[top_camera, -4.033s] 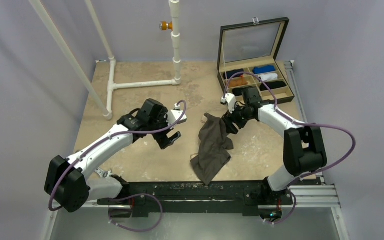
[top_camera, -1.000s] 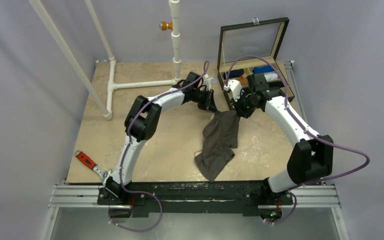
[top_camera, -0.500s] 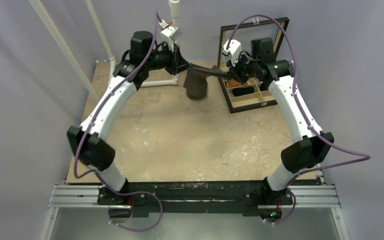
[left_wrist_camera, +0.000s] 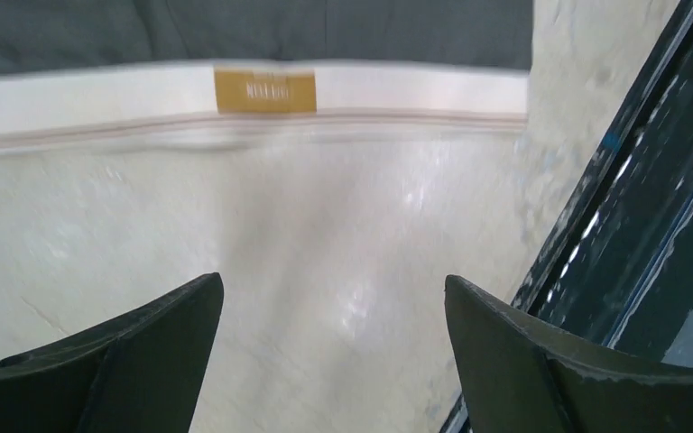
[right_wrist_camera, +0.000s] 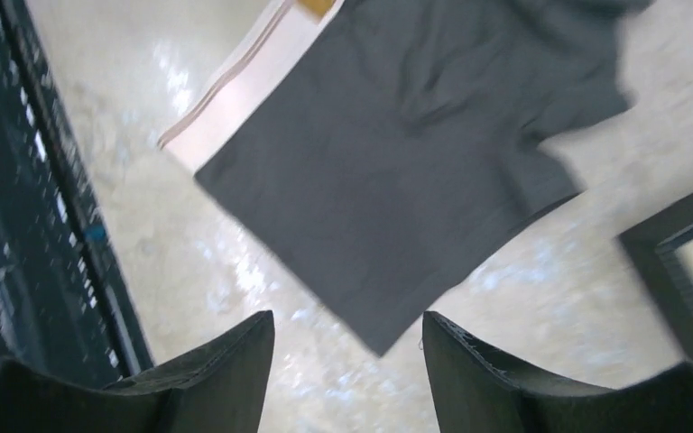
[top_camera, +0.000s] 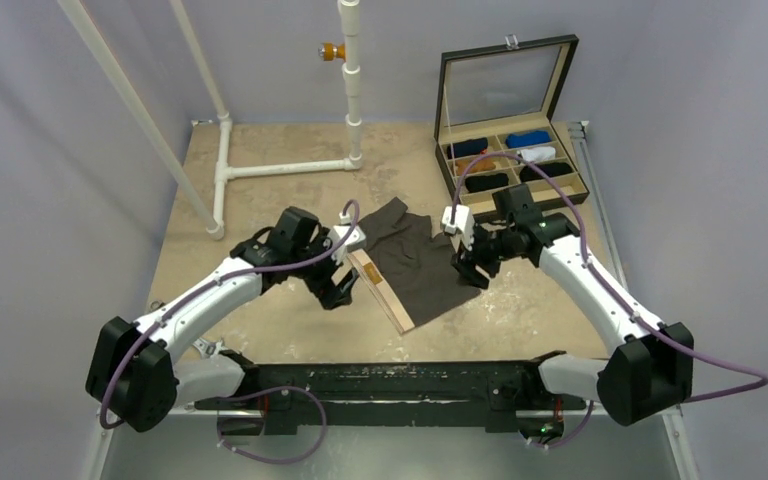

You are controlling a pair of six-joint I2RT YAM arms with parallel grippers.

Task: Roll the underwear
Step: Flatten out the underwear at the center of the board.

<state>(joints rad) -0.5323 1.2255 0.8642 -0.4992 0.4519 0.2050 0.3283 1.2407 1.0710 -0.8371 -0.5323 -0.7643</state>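
Note:
The underwear lies spread flat on the table's middle, dark charcoal with its pale tan waistband along the left edge. In the left wrist view the waistband with a gold label runs across the top. In the right wrist view the dark fabric fills the upper middle, one corner pointing at my fingers. My left gripper is open and empty just left of the waistband. My right gripper is open and empty at the fabric's right edge.
An open box with black, blue, white and orange rolls in its compartments stands at the back right. A white pipe frame stands at the back left. The black rail runs along the near edge.
Both grippers held the underwear up at the back of the table. It now lies spread flat mid-table, released, and both arms have dropped to either side of it with jaws open.

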